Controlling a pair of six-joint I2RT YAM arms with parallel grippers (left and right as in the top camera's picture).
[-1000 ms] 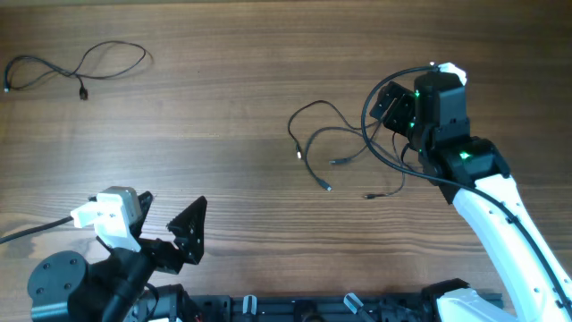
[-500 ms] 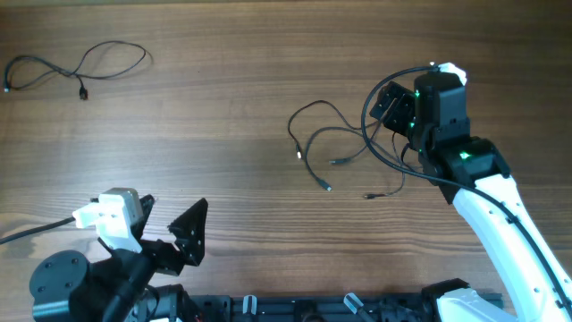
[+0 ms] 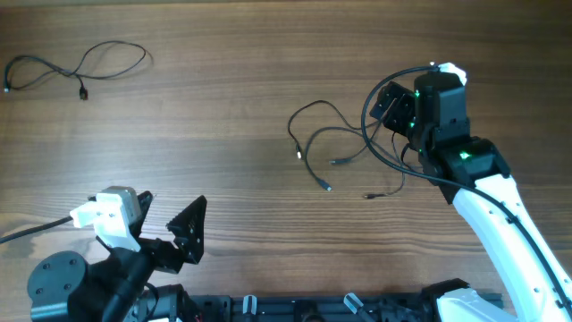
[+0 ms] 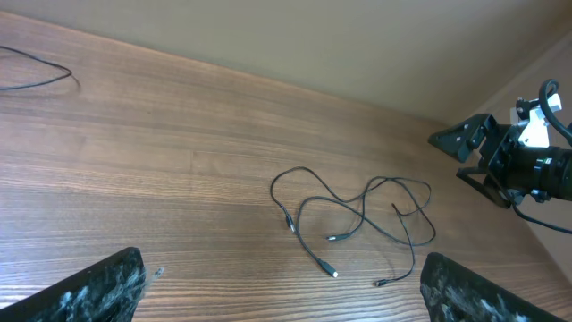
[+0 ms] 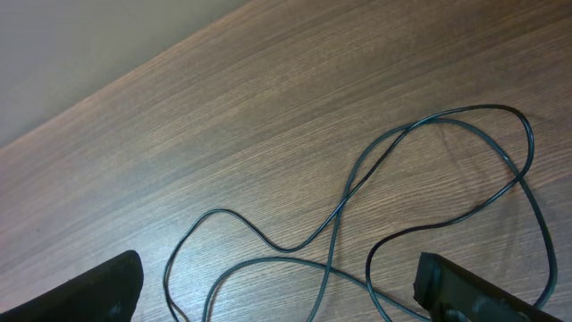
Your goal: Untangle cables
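Brown wood-grain table (image 3: 223, 116) fills the overhead view. The tangled cables (image 3: 344, 148) lie right of centre, and a lone cable (image 3: 79, 67) lies at the far left. The right gripper (image 3: 389, 107) hangs over the tangle's right edge, while the left gripper (image 3: 165, 224) sits at the near left.

From the left wrist, its fingers (image 4: 89, 286) are spread wide and hold nothing, and the tangle lies well ahead.

From the right wrist, its fingers (image 5: 98, 286) are wide apart and empty, above cable loops on the wood.

Tangled cables (image 3: 332, 132) lie on the table (image 3: 223, 188), at 3 o'clock from centre. Right gripper (image 3: 382, 105) just beside them, at their 2 o'clock. Lone cable (image 3: 76, 73) at table's 10 o'clock, well apart. Left gripper (image 3: 168, 219) at 7 o'clock.
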